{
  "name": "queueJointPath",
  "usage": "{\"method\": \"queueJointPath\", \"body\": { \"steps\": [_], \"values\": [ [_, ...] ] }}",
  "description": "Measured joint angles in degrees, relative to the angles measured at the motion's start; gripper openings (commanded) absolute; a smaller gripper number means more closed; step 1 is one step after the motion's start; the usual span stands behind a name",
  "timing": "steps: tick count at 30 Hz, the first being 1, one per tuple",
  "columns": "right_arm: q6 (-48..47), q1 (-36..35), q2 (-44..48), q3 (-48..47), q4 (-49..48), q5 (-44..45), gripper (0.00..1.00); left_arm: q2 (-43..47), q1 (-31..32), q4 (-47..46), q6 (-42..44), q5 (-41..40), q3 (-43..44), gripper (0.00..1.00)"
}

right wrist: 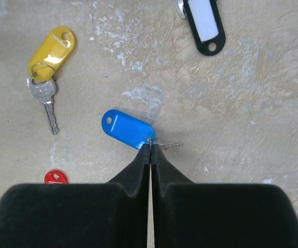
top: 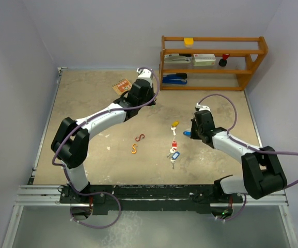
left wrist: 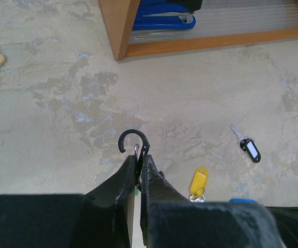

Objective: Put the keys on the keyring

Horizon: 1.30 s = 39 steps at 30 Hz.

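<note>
My left gripper (top: 150,100) (left wrist: 140,155) is shut on a black hook-shaped keyring (left wrist: 133,141), held above the table near the shelf; something green shows between the fingers below the hook. My right gripper (top: 192,133) (right wrist: 150,146) is shut on the ring of a blue-tagged key (right wrist: 127,128) that lies on the table, its silver blade poking out to the right. A yellow-tagged key (right wrist: 52,49) (top: 175,124) (left wrist: 199,181) lies close by. A key with a black-framed white tag (right wrist: 205,20) (left wrist: 249,147) and a red tag (right wrist: 55,176) are also near. More tagged keys (top: 173,153) lie at mid-table.
A wooden shelf (top: 252,62) with staplers and boxes stands at the back right; its corner post (left wrist: 119,31) is just ahead of my left gripper. A red and an orange S-shaped clip (top: 137,143) lie left of the keys. An orange card (top: 121,85) lies at the back.
</note>
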State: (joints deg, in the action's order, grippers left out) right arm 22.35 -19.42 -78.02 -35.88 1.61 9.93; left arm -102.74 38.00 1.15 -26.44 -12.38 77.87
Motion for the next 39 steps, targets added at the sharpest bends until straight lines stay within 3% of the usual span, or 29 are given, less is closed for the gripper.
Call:
{"method": "queueJointPath", "body": {
  "steps": [6, 18, 32, 39],
  "values": [
    [-2.64, -0.07, 3.19, 0.0, -1.53, -1.31, 0.0, 0.0, 0.0, -0.13, -0.24, 1.68, 0.0, 0.0],
    [-7.17, -0.61, 7.28, 0.7, -12.63, -13.46, 0.0, -1.66, 3.13, 0.7, -1.01, 7.82, 1.97, 0.0],
    [-11.08, -0.7, 7.04, 1.31, -22.12, -17.53, 0.0, -4.63, 5.55, 0.66, -1.57, 13.66, 4.39, 0.0],
    [-14.27, -0.76, 10.12, 9.81, -33.35, -18.73, 0.0, -5.53, 6.08, 1.18, -1.44, 15.23, 5.53, 0.0]
  ]
}}
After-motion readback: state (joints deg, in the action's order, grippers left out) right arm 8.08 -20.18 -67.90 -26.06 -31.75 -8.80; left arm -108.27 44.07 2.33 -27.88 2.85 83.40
